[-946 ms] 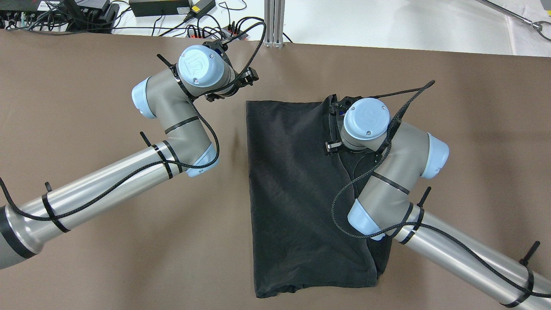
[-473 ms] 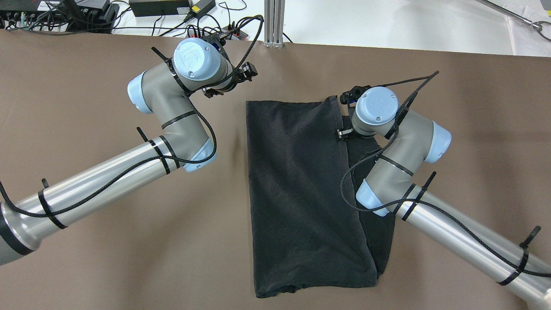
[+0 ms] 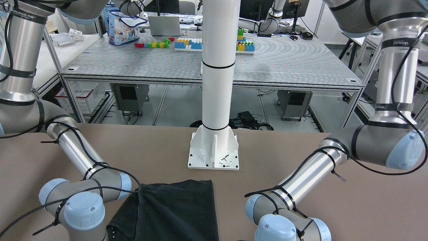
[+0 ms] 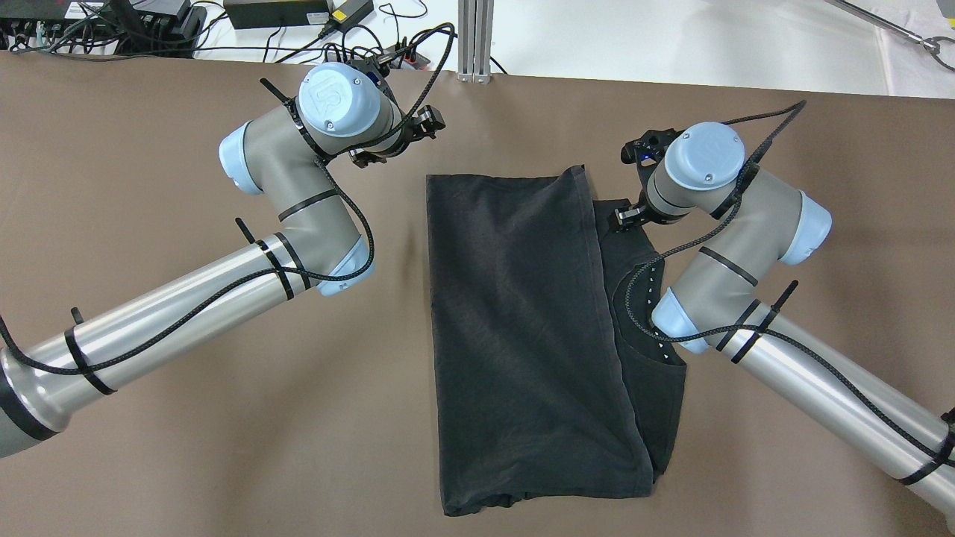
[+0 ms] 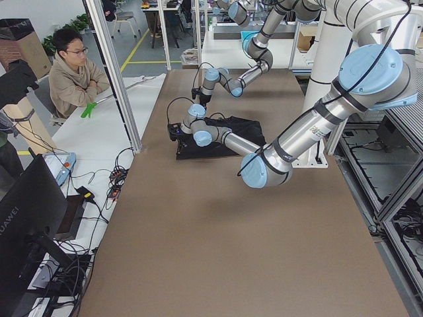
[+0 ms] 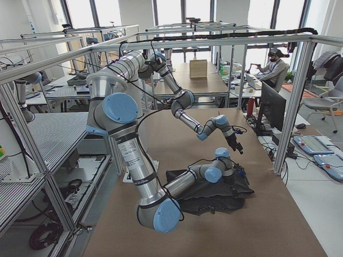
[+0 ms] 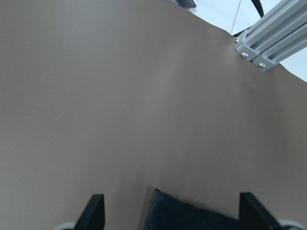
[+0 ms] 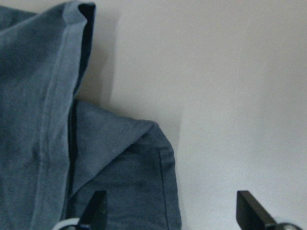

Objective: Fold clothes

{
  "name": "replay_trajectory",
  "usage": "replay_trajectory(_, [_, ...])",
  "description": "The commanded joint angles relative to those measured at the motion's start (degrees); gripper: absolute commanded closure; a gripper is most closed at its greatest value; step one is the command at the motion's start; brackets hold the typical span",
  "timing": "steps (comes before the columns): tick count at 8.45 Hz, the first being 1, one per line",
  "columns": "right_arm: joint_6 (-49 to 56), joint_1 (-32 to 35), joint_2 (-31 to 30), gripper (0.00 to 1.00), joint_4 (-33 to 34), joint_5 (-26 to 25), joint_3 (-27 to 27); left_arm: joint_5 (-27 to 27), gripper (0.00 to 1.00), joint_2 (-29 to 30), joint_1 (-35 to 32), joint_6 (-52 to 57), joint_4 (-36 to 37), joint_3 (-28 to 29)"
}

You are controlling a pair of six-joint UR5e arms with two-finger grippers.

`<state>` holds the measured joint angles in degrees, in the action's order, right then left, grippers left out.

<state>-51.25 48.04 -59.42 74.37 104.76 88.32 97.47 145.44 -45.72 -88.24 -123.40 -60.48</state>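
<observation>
The black cloth (image 4: 515, 335) lies on the brown table, its right side folded over to the left, with a lower layer showing along its right edge (image 4: 656, 388). It also shows in the front view (image 3: 177, 207). My left gripper (image 4: 395, 140) is open and empty, just beyond the cloth's far left corner (image 7: 192, 215), with its fingertips (image 7: 96, 213) spread wide. My right gripper (image 4: 633, 183) is open and empty, above the far right corner of the lower layer (image 8: 124, 187), beside the folded hem (image 8: 57, 96).
The white pole's base plate (image 3: 214, 154) stands at the table's near edge behind the cloth. An aluminium post (image 4: 475, 37) and cables with power boxes (image 4: 149, 22) line the far edge. A seated person (image 5: 73, 66) is beside the table.
My right gripper has moved off the folded cloth, to the right and toward the far edge. The folded flap now lies flat. My left gripper has shifted slightly toward the far edge.
</observation>
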Motion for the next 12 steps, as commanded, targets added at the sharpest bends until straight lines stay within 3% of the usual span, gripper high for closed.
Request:
replay_trajectory(1, [-28.79, -9.16, -9.71, 0.05, -0.10, -0.95, 15.61, 0.00, 0.00, -0.41, 0.01, 0.00, 0.00, -0.95])
replay_trajectory(4, [-49.76, -17.07, -23.42, 0.08, -0.62, -5.59, 30.74, -0.17, 0.00, -0.85, -0.07, 0.00, 0.00, -1.22])
replay_trajectory(6, [-64.26, -27.33, -26.69, 0.20, -0.62, -17.25, 32.26, -0.44, 0.00, -2.43, 0.01, -0.09, 0.00, -3.14])
replay_trajectory(7, [-66.67, -31.38, -28.62, 0.24, -0.62, -19.83, 32.79, -0.53, 0.00, -2.52, 0.01, -0.09, 0.00, -3.24])
replay_trajectory(9, [-66.78, -35.54, -31.62, 0.30, -0.71, -20.12, 32.70, -0.70, 0.00, -2.53, 0.01, -0.09, 1.22, -3.85])
replay_trajectory(12, [-66.53, -38.98, -31.72, 0.34, -0.80, -22.93, 31.04, -0.70, 0.00, -4.54, 0.10, -0.09, 6.76, -10.00])
